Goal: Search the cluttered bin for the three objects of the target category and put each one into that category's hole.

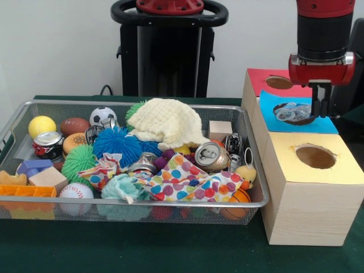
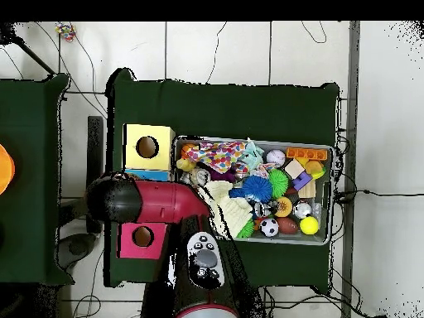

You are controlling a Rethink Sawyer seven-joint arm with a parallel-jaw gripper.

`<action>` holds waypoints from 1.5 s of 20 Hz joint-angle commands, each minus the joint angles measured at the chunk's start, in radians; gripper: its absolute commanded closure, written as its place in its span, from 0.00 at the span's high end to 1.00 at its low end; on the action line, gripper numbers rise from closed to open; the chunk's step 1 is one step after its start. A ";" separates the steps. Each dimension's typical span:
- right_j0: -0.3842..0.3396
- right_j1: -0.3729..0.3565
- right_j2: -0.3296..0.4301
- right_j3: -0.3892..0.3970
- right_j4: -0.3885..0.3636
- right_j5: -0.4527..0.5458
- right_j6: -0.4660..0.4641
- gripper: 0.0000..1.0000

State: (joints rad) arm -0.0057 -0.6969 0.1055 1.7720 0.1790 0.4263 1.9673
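Tool [image 1: 320,108] sits over the blue hole [image 1: 294,113], fingers closed, apparently empty. That crushed plastic [image 1: 293,111] looks jammed on the rim and might not drop.

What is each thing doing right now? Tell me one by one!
tool: over the blue hole; shut
crushed clear thing: lying on the blue hole
blue hole: mostly covered
red hole: open, nothing in it
yellow hole: open, nothing in it
wire bin: full of toys
silver can: on its side
knitted cap: draped over the pile
dotted cloth: crumpled
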 commanded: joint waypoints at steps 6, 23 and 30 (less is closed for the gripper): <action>-0.058 0.074 0.049 0.058 -0.093 -0.094 0.039 0.00; -0.044 0.063 0.048 0.042 -0.096 -0.063 0.068 0.00; -0.024 0.021 0.034 0.042 -0.083 -0.013 0.082 0.00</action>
State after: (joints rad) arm -0.0256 -0.6770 0.1078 1.7762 0.1248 0.3725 1.9673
